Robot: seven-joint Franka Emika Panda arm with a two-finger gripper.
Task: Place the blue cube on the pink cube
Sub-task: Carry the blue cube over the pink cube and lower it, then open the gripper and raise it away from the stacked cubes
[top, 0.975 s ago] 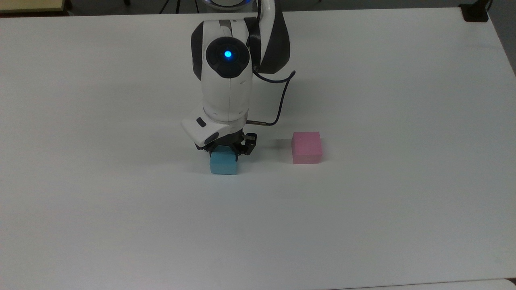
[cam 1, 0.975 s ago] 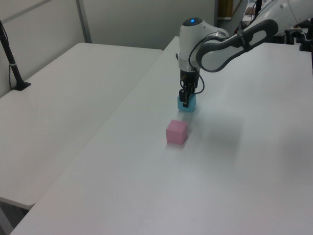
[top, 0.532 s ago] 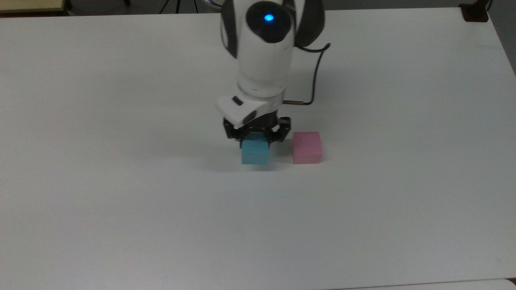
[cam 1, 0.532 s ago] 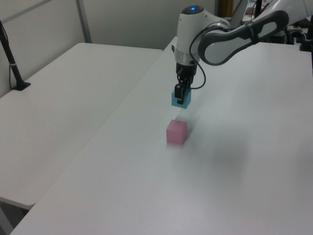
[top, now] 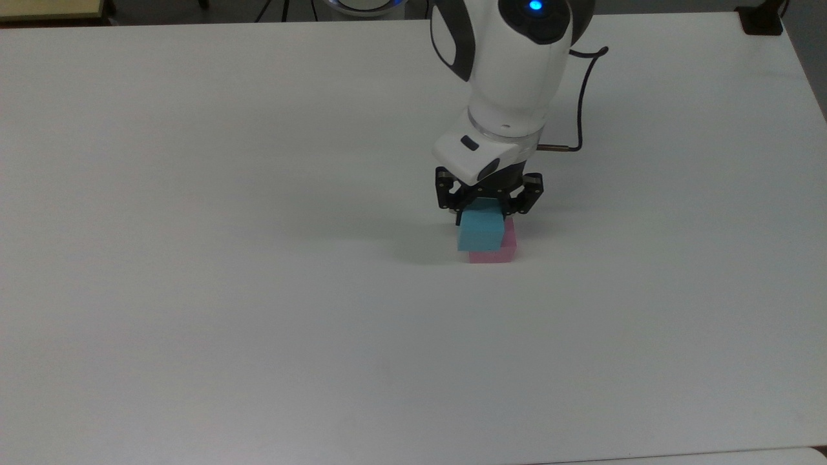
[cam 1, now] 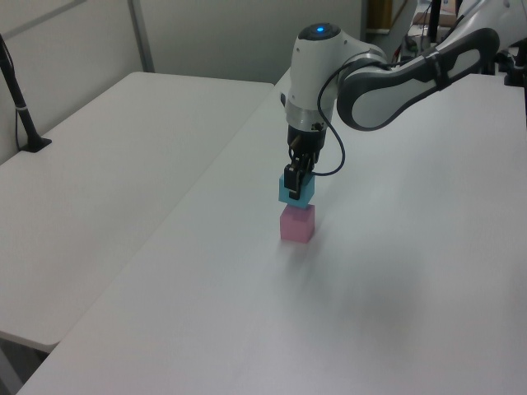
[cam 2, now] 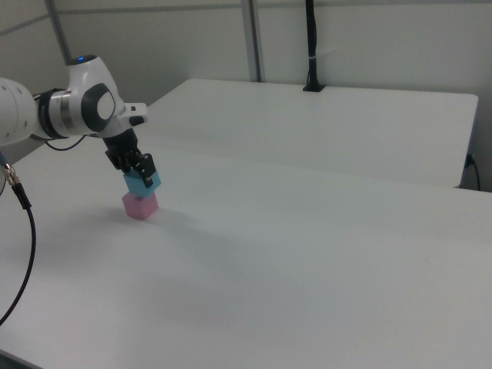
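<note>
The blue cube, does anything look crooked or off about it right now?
Slightly. The blue cube, gripped in the claw, sits tilted and off-centre above the pink cube, toward the left view's left. Whether they touch is unclear.

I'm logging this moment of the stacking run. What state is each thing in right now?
blue cube: gripped, held above the pink cube, whether it touches it is unclear.
pink cube: resting on the table, directly under the blue cube.
end effector: shut on the blue cube, pointing down.
table: bears the pink cube.
</note>
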